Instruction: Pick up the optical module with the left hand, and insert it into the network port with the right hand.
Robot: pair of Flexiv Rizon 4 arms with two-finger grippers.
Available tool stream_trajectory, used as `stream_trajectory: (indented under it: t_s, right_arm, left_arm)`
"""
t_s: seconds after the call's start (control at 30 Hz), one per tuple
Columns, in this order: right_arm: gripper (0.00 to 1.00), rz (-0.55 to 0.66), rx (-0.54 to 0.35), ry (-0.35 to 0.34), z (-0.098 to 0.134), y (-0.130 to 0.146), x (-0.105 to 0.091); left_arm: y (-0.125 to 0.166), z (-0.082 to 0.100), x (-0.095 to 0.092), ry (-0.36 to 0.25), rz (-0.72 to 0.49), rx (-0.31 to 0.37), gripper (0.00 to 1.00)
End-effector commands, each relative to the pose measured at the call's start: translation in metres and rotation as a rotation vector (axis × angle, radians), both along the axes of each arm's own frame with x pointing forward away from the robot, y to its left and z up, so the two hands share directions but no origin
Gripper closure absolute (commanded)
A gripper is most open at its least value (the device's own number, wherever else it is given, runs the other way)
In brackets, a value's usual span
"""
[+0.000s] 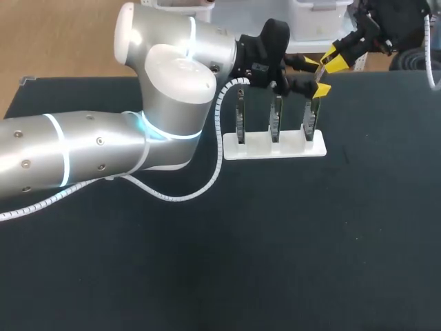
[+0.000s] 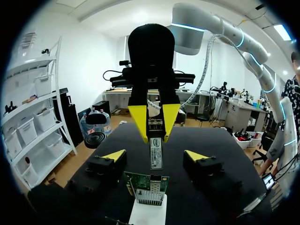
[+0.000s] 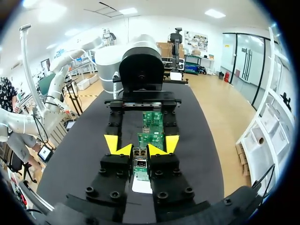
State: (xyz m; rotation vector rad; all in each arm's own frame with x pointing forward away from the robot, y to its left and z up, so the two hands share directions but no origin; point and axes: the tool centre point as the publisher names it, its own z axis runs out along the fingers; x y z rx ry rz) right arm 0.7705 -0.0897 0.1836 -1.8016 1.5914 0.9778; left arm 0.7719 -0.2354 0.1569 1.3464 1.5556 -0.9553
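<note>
– While the right gripper (image 3: 139, 149) clamps the module (image 2: 156, 151) between its 2 fingers, where exactly does that module stand?
– Aslant in mid-air between the 2 grippers, off to the side of the port (image 2: 151, 181) on the top edge of the end card (image 1: 310, 117). That is 1 of 3 cards set upright in a white stand (image 1: 275, 146) on the bench (image 1: 207, 276). As far as I can judge, module and port are not yet touching.
– And the left gripper (image 2: 155, 157)?
– Its fingers are spread wide, 1 on each side of the module, with nothing in their grasp.
– Why is it held so?
– My judgement: the pinch is on the module's upper end so that the other end is free, pointing toward the left gripper and not yet in line with the port. The stand keeps the port facing up, which suits a straight downward push.
– Risk?
– Any tilt would catch the module on the port's rim. The left gripper sits close and should clear away first.
</note>
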Motion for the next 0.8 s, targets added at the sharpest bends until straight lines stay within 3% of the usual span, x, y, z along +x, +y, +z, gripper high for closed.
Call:
stream_trajectory:
  t_s: [0.03,0.5,0.6,0.8]
  right_arm:
    - [1.00,-0.002,0.001,-0.002,-0.001,0.000,-0.002]
    - [1.00,0.005,0.003,0.000,-0.003,0.001,-0.001]
    - [1.00,0.005,0.002,-0.002,-0.002,0.000,0.000]
    - [1.00,0.001,-0.002,-0.006,-0.001,-0.001,0.001]
  left_arm:
    - [0.000,0.000,0.000,-0.001,-0.001,0.000,0.00]
    - [0.007,0.009,-0.001,-0.027,-0.042,0.024,0.00]
    - [0.014,0.016,-0.002,-0.052,-0.057,0.062,0.00]
    - [0.028,0.024,-0.005,-0.040,-0.072,0.112,0.00]
